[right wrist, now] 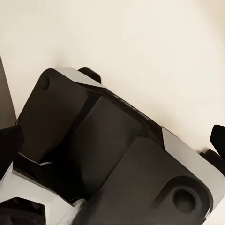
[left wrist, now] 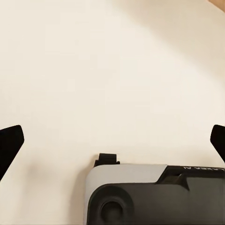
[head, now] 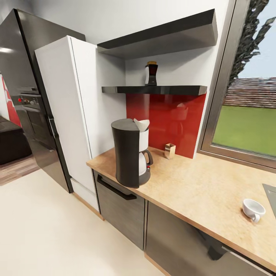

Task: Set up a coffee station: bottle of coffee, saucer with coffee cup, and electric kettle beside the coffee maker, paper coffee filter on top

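Both grippers spread wide, empty, aimed at floor since I'm driving in. Coffee bottle [head: 151,73] up on shelf [head: 153,90]; coffee maker [head: 131,152] w/ filter [head: 142,124] on counter [head: 199,184], cup [head: 253,209] further right.

A home kitchen: wooden countertop [head: 199,184], fridge [head: 65,111], oven [head: 30,103], coffee maker [head: 130,153]

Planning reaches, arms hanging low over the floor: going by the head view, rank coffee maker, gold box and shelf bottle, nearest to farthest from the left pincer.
1. Coffee maker, at the counter front edge.
2. Gold box, back by the red wall.
3. Bottle, up on the shelf.
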Motion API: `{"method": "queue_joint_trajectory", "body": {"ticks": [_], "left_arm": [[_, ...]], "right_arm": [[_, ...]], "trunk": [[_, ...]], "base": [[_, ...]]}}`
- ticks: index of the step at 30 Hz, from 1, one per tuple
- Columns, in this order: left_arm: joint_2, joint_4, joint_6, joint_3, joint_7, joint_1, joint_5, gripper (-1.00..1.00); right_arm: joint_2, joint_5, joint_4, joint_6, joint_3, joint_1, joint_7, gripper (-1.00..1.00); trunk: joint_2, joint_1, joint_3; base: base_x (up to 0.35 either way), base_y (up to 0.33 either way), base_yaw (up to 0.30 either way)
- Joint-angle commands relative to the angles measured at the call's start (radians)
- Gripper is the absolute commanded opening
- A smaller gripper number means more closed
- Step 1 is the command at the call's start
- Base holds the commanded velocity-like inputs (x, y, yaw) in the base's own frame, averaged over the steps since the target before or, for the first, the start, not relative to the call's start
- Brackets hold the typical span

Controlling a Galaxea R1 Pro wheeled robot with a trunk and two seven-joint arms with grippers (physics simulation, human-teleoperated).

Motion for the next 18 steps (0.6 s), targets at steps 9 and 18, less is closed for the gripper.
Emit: {"method": "queue_joint_trajectory", "body": {"ticks": [9, 18], "left_arm": [[0.000, -0.001, -0.001, 0.002, -0.001, 0.000, 0.002, 1.00], [0.000, -0.001, -0.001, 0.002, -0.001, 0.000, 0.002, 1.00]], "right_arm": [[0.000, -0.022, 0.001, -0.005, 0.006, -0.001, -0.006, 1.00], [0.002, -0.191, 0.003, -0.005, 0.007, -0.001, -0.153, 1.00]], "trunk": [[-0.001, 0.000, -0.001], [-0.001, 0.000, 0.001]], "base": [[0.000, 0.000, 0.000], [0.000, 0.000, -0.108]]}}
